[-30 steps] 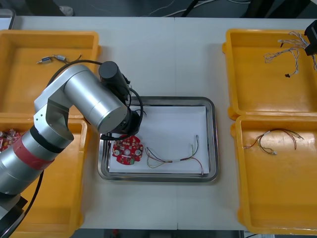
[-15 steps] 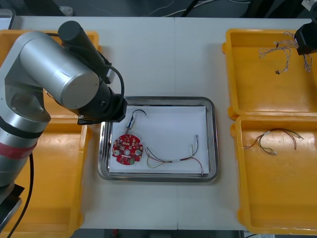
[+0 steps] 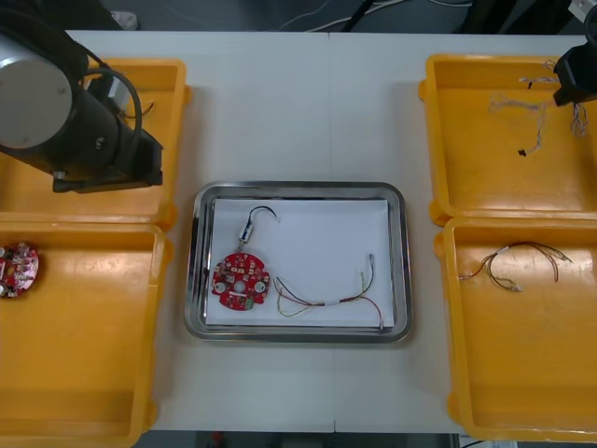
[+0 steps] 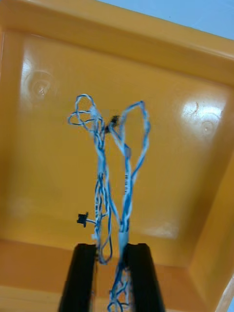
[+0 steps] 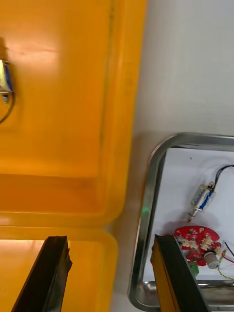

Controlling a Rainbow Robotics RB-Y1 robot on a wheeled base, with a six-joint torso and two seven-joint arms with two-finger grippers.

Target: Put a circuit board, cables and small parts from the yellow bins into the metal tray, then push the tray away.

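R hand [image 4: 109, 249]: over the far-right bin [image 3: 504, 62], at the right edge of the table [image 3: 308, 103] in front view. Fingers [image 4: 80, 280] are partly open and opening, letting go of the twisted blue-white cable [image 4: 124, 161]. Strands run up between them and spread into two loops past the tips. A small black connector [image 4: 83, 219] sticks out from one strand. In front view I see the cable below the hand over the bin floor. Can't tell if its low end touches.

L hand [image 5: 109, 241]: fingers wide apart, nothing between them. It hangs above the seam where the far-left bin [image 5: 58, 97] meets the near-left bin [image 5: 83, 258], just beside a corner of the metal tray [image 5: 146, 214]. L arm [image 3: 47, 93] covers much of the far-left bin in front view.

Tray: mid-table between the bin pairs, white inside. In it:
- Round red circuit board [image 3: 241, 282], near-left part.
- Small metal part [image 3: 252, 224] w/ curled black lead, just beyond the board and apart from it.
- Red and yellow cable [image 3: 326, 299], to the board's right and running toward the right rim. I can't tell if its end touches the board.

Elsewhere:
- Second circuit board [image 3: 17, 269] at the outer side of the near-left bin.
- Loose cable bundle [image 3: 513, 261] in the near-right bin [image 3: 448, 373].
- Another small metal part [image 5: 5, 80] in the far-left bin, well apart from the L hand.
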